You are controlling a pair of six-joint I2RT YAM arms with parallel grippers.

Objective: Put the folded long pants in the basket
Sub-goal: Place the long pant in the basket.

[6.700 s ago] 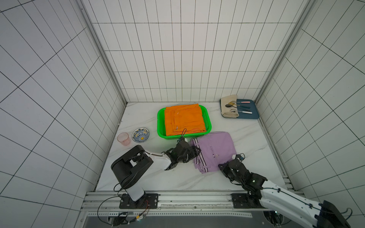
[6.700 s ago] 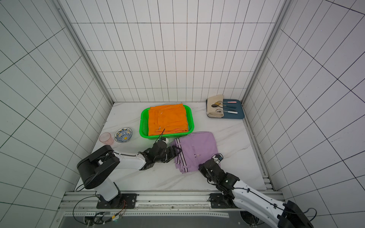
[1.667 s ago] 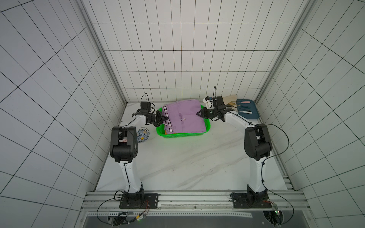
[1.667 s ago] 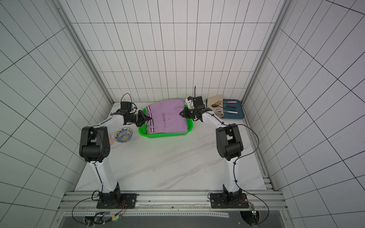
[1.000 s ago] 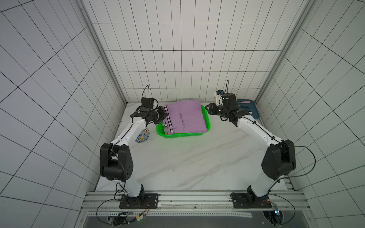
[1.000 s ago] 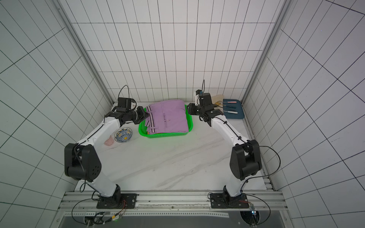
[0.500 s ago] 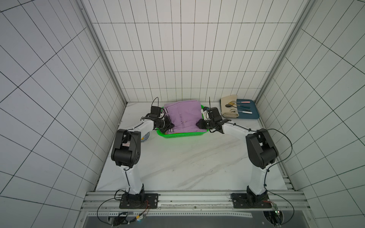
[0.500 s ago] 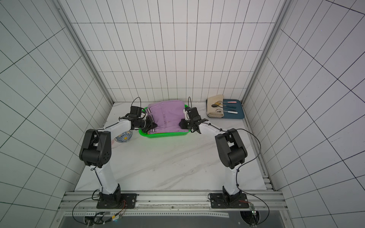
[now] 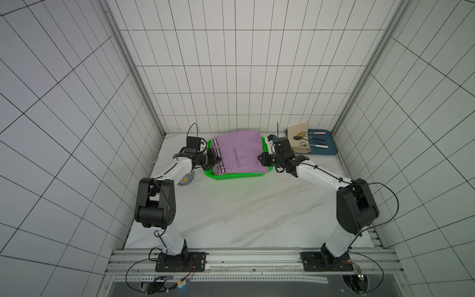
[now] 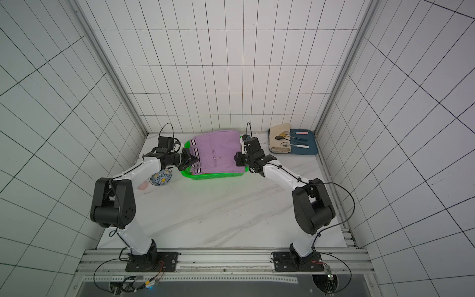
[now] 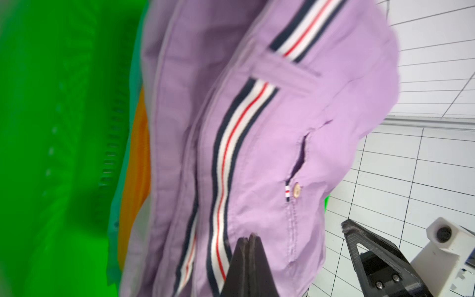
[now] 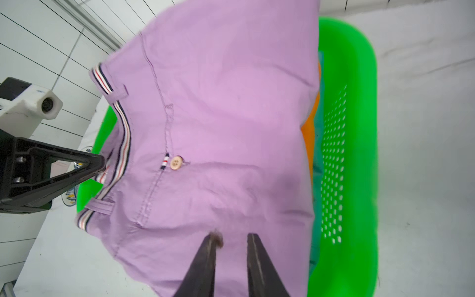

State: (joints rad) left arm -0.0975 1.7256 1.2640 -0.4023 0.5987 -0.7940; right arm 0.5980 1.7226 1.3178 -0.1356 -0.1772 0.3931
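Left gripper (image 11: 248, 235): jaws pressed together, no cloth seen between them; in both top views its tip (image 9: 217, 160) sits at the striped waistband edge of the folded lilac cotton long pants (image 9: 237, 151), left of frame centre

Right gripper (image 12: 232, 236): fingers a narrow gap apart, poised over the opposite edge of the lilac bundle; cannot tell whether cloth lies between them. In a top view its tip (image 10: 237, 159) meets that bundle's right side

Lilac pants lie flat on top of the pile in the bright green perforated plastic basket (image 9: 236, 176), upper middle of the frame, their far end overhanging the back rim. Button and striped tab face up

Right wrist view: folded orange pants (image 12: 309, 128) and folded teal pants (image 12: 318, 218) show as thin edges beneath the lilac, inside the basket wall

Dark blue flat tray (image 9: 330, 146) in the upper right corner of the white marble table (image 9: 244, 218), a cream cloth roll (image 9: 298, 140) with cutlery lying partly on it. Blue-and-yellow patterned bowl (image 10: 161, 178) just left of the basket, partly under the left arm
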